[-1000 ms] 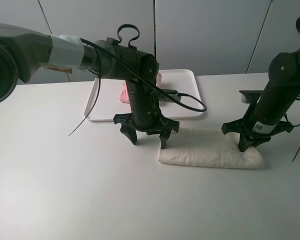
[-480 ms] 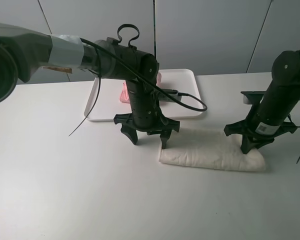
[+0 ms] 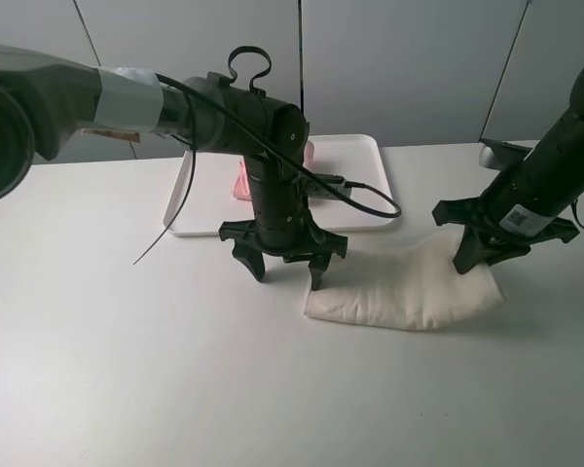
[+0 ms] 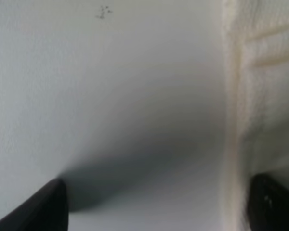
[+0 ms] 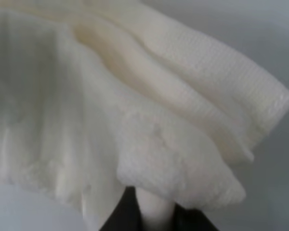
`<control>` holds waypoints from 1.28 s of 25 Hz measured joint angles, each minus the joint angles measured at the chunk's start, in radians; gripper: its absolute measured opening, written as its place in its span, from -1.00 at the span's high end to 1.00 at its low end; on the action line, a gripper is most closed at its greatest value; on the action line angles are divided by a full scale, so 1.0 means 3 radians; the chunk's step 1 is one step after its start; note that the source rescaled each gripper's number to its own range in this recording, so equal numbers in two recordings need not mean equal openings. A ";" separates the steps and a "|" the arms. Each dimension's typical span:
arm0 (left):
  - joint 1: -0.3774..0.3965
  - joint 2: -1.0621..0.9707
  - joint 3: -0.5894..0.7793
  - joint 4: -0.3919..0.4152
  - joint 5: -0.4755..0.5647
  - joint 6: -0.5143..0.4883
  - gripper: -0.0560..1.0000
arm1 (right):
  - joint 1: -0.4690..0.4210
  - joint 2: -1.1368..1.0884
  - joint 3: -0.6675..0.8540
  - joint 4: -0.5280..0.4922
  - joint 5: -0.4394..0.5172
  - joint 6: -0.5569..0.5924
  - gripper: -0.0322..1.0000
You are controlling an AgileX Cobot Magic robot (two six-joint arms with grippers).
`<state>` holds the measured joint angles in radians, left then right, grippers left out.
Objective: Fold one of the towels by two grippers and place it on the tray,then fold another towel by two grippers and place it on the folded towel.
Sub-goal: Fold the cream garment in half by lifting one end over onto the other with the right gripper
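White table below, grey wall panels behind. Right gripper clamped on one end of the cream towel, lifting it; left gripper spread apart at the other end, one finger touching the towel edge. Soft, light, floppy cloth, probably best pinched at the corners; pink towel already on the tray.

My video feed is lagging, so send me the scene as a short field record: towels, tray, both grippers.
white towel: on the table, right end lifted
pink towel: on the tray, mostly hidden by the left arm
tray: behind the left arm
left gripper: open, one finger at the white towel's left end
right gripper: shut on white towel's right end
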<state>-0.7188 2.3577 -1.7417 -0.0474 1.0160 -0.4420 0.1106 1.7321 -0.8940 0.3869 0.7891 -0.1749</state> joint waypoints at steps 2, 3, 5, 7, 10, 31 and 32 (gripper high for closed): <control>0.0000 0.0000 0.0000 0.0000 0.0015 0.0035 -0.93 | 0.0000 -0.0021 0.0000 0.0205 0.0091 -0.0125 0.79; 0.0000 0.0000 0.0000 0.0000 0.0015 0.0054 -0.93 | 0.0000 -0.0021 0.0000 0.0337 0.0135 -0.0203 0.79; 0.0000 0.0000 0.0000 0.0000 0.0021 0.0075 -0.93 | 0.0000 -0.0021 0.0000 0.0613 0.0238 -0.0350 0.79; 0.0000 0.0000 0.0000 0.0000 0.0027 0.0082 -0.93 | 0.0000 -0.0021 0.0000 0.0888 0.0313 -0.0493 0.79; 0.0000 0.0000 0.0000 0.0000 0.0027 0.0082 -0.93 | 0.0000 -0.0021 0.0000 0.1243 0.0349 -0.0663 0.79; 0.0000 0.0000 0.0000 0.0000 0.0034 0.0088 -0.93 | 0.0107 0.0271 0.0000 0.2239 0.0065 -0.1173 0.79; 0.0000 0.0000 0.0000 0.0000 0.0034 0.0088 -0.93 | 0.0151 0.0295 0.0000 0.2279 0.0026 -0.1207 0.79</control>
<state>-0.7188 2.3577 -1.7417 -0.0474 1.0261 -0.4157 0.1560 1.8208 -0.8940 1.0708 0.7970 -0.5369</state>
